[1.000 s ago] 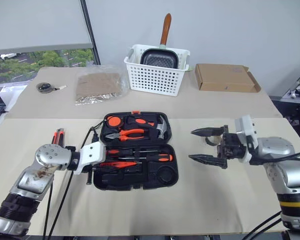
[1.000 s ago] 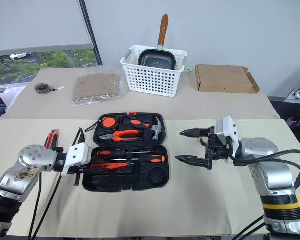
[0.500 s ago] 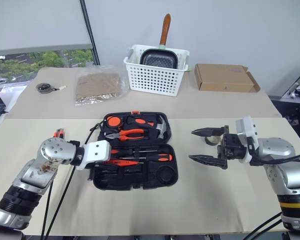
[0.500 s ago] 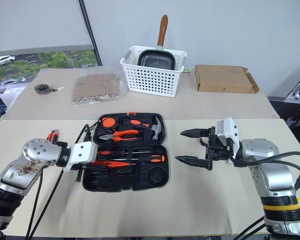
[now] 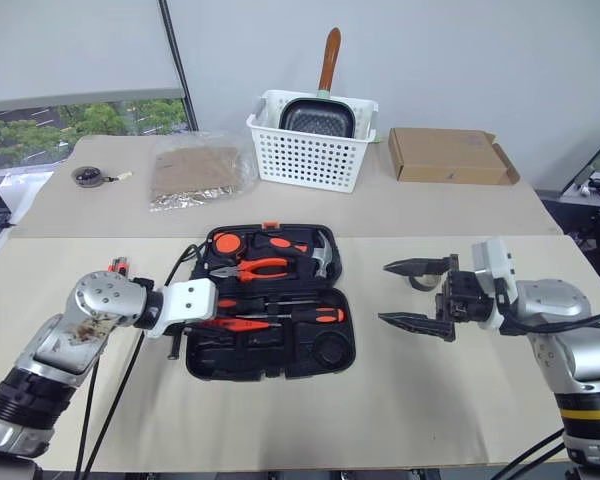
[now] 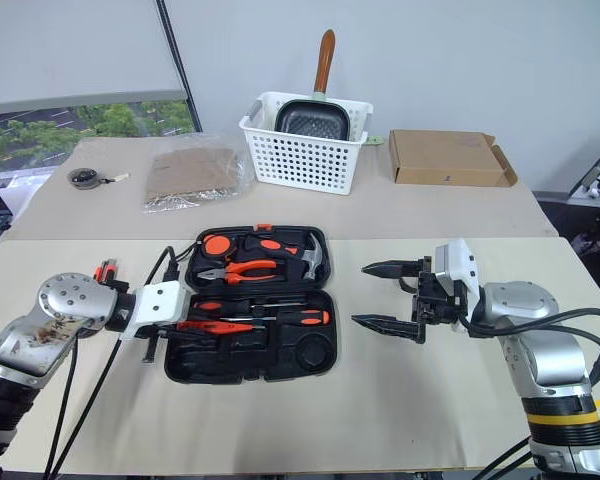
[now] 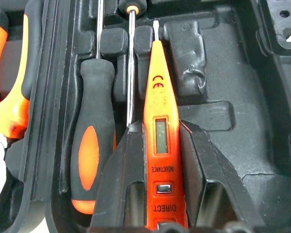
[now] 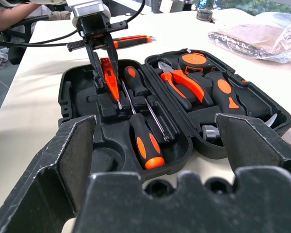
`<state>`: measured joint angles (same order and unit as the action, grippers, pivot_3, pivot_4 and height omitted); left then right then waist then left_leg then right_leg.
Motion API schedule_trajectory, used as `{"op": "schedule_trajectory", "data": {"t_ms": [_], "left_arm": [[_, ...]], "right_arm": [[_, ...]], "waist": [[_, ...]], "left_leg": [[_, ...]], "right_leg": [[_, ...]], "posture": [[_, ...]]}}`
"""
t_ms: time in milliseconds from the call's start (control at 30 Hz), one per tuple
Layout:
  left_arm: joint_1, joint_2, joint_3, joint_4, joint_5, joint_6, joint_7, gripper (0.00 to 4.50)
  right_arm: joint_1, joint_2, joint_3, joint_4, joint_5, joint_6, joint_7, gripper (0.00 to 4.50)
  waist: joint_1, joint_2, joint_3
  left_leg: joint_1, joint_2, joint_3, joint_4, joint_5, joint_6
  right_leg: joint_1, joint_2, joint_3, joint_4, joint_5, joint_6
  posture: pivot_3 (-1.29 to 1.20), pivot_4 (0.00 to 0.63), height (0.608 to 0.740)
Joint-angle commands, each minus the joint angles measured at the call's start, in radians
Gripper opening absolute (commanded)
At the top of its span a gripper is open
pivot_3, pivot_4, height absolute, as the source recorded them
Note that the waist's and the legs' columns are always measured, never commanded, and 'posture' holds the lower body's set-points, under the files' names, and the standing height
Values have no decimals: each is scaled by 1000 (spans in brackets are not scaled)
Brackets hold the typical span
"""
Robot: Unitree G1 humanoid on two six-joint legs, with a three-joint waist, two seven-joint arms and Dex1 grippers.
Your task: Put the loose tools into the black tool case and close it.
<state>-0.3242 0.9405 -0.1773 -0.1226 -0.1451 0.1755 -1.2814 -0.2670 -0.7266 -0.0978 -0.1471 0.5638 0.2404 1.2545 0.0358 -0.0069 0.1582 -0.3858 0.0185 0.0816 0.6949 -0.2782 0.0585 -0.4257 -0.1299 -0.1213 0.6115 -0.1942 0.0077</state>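
wall (image 5: 480, 60): plain pale grey, far | window (image 5: 70, 125): far left, green trees outside, white blind (image 5: 70, 45) lowered above | tables (image 5: 450, 390): two beige tops, near and far | light: even daylight

An orange tester screwdriver (image 7: 161, 141) with black lettering is noted in a black tool case (image 5: 270, 358). Two screwdrivers (image 8: 144, 137) are handled black and orange. A beige bench (image 5: 440, 400) is recorded.
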Motion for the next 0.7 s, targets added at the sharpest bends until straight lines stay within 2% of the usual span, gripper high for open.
{"op": "schedule_trajectory", "data": {"t_ms": [33, 700], "left_arm": [[-2, 34, -30, 1, 51, 11, -19, 473], [-34, -26, -98, -26, 102, 74, 22, 473]], "right_arm": [[-15, -1, -25, -27, 7, -19, -12, 4500], [0, -4, -32, -20, 6, -45, -20, 4500]], "waist": [[0, 0, 0], [4, 2, -1]], "left_leg": [[0, 0, 0, 0, 0, 0], [1, 0, 0, 1, 0, 0]], "right_leg": [[0, 0, 0, 0, 0, 0], [1, 0, 1, 1, 0, 0]], "posture": [[0, 150, 700], [0, 150, 700]]}}
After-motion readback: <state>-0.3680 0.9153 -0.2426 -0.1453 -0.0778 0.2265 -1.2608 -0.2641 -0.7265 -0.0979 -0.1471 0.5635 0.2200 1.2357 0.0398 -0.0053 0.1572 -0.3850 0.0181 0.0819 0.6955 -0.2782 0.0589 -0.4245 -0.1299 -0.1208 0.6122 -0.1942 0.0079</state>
